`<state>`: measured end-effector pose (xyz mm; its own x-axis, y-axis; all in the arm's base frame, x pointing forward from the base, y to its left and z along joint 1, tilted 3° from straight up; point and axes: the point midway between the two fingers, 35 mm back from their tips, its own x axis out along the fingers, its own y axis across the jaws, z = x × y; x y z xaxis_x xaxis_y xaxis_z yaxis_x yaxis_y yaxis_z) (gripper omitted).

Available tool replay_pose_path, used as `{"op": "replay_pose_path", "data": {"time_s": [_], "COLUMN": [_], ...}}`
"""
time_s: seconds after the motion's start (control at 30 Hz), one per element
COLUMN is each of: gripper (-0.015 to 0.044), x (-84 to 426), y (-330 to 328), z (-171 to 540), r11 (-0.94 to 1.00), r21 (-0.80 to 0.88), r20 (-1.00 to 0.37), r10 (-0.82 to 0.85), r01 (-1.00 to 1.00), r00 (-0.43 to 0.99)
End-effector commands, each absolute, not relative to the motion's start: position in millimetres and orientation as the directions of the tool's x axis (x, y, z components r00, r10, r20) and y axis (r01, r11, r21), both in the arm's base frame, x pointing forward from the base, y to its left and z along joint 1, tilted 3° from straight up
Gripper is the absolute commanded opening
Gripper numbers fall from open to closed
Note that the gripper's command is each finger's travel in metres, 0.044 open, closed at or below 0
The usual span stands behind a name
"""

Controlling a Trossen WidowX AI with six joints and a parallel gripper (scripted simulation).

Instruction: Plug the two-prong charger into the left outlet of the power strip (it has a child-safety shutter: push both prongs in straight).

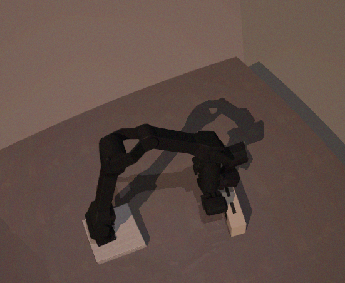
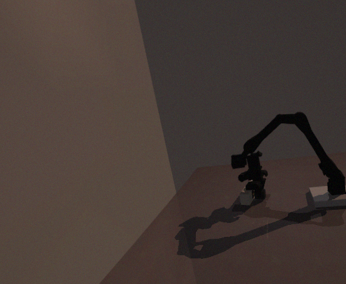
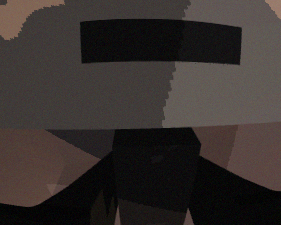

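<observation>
The power strip [image 1: 239,219] [image 2: 246,199] is a pale, long block on the table, partly behind the gripper. Its grey top [image 3: 40,94] fills the upper wrist view, with one black bar [image 3: 161,42]. The two-prong charger [image 3: 156,171] is a small black block. My gripper [image 1: 223,191] [image 2: 256,186] [image 3: 149,158] is shut on the charger, beside the strip's long side. In the wrist view the charger's front reaches the strip's edge. Its prongs are hidden there, so I cannot tell how deep they sit or in which outlet. The top and exterior views hide the charger behind the gripper.
The arm's base stands on a pale square board [image 1: 129,242] [image 2: 336,202], to the left of the strip in the top view. The table [image 1: 62,150] [image 2: 285,261] carries long arm shadows, and a wall [image 1: 109,47] rises behind its far edge.
</observation>
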<state>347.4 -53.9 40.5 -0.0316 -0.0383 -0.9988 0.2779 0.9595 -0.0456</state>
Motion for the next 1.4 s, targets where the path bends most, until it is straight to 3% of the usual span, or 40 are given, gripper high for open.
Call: {"op": "replay_pose_path", "data": {"time_s": [0.0, 1.37], "gripper": [0.0, 0.0], "x": [349, 364], "y": [-54, -58], "z": [41, 41], "r11": [0.96, 0.96], "r21": [-0.041, -0.041], "r20": [-0.999, -0.999], "r10": [-0.034, -0.034], "r01": [0.277, 0.277], "r00": [-0.03, -0.029]}}
